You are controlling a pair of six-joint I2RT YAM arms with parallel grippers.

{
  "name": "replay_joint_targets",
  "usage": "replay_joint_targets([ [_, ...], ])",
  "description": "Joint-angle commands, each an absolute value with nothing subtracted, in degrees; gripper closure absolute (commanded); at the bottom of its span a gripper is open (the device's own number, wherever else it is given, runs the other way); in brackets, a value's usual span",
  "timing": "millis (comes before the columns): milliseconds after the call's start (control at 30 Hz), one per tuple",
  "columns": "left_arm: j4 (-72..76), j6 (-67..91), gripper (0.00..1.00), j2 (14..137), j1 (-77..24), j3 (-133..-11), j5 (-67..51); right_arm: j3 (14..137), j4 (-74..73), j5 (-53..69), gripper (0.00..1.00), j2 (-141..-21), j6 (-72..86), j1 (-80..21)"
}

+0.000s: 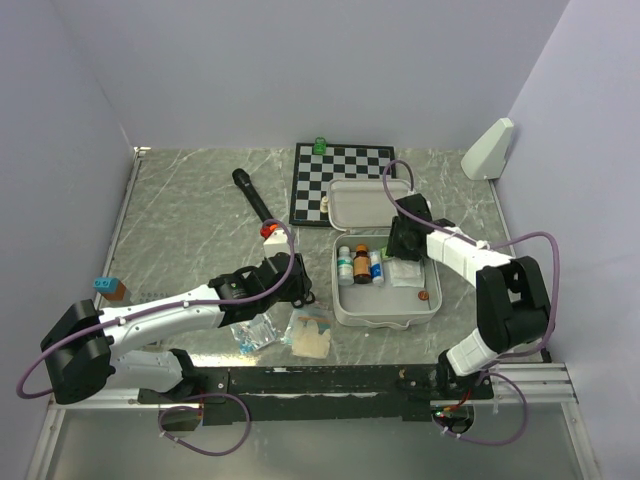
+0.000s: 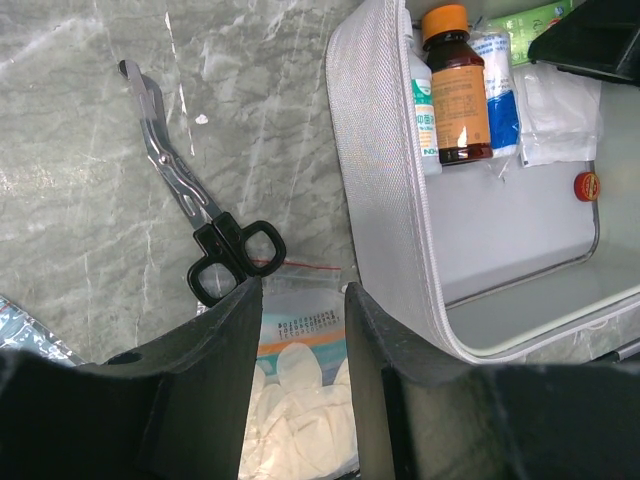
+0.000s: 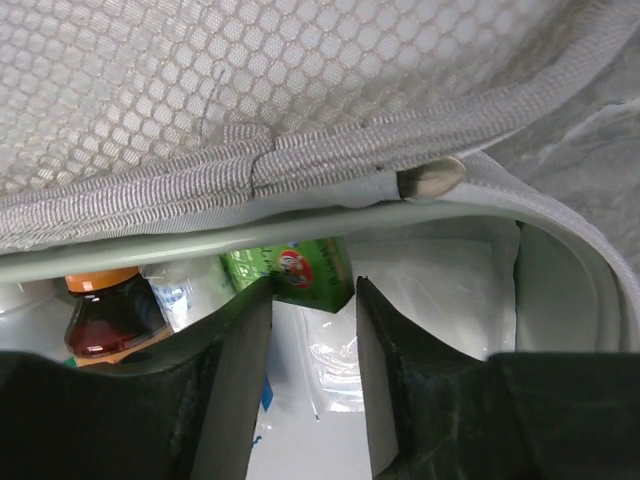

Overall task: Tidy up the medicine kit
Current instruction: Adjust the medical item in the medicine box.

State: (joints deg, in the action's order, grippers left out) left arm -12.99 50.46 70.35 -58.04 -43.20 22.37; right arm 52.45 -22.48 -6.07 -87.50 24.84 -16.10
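Note:
The medicine kit [image 1: 352, 312] lies open, its lid [image 1: 365, 205] folded back toward the chessboard. Inside lie a white bottle, an amber bottle [image 1: 361, 264] and a blue-labelled bottle, with white packets [image 1: 405, 273] beside them. My right gripper [image 1: 396, 244] is open over the kit's back edge. In the right wrist view, the gripper [image 3: 312, 286] is empty, with a green box [image 3: 290, 268] just beyond its tips. My left gripper [image 1: 298, 292] is open and empty left of the kit. In the left wrist view, the gripper [image 2: 300, 290] hangs over a bag of gloves [image 2: 300, 385], beside the kit's wall [image 2: 385, 200].
Black-handled scissors [image 2: 200, 215] lie left of the kit. A foil packet [image 1: 255, 335] and the glove bag [image 1: 312, 338] lie near the front edge. A chessboard [image 1: 340, 180], a black microphone [image 1: 255, 200], a white wedge [image 1: 490, 150] and a blue-brown block [image 1: 110, 288] sit around.

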Motion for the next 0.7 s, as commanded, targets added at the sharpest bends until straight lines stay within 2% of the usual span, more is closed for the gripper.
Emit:
replay_joint_targets([
  [0,-12.3,50.01,0.56,70.49,-57.83,-44.83,23.47,53.88,-19.43,-5.98,0.57,-88.07,25.66,-15.64],
  [133,-12.3,50.1,0.56,70.75,-57.83,-44.91,23.38,53.17,-18.72,-6.24,0.68,-86.93,25.66,-15.64],
  [433,-11.69,50.36,0.56,70.93,-57.83,-44.82,22.76,53.17,-21.53,-7.12,0.83,-79.99,25.4,-15.64],
  [667,-11.43,50.36,0.56,70.84,-57.83,-44.91,22.24,53.88,-26.36,-6.5,1.0,-74.71,25.14,-15.73],
])
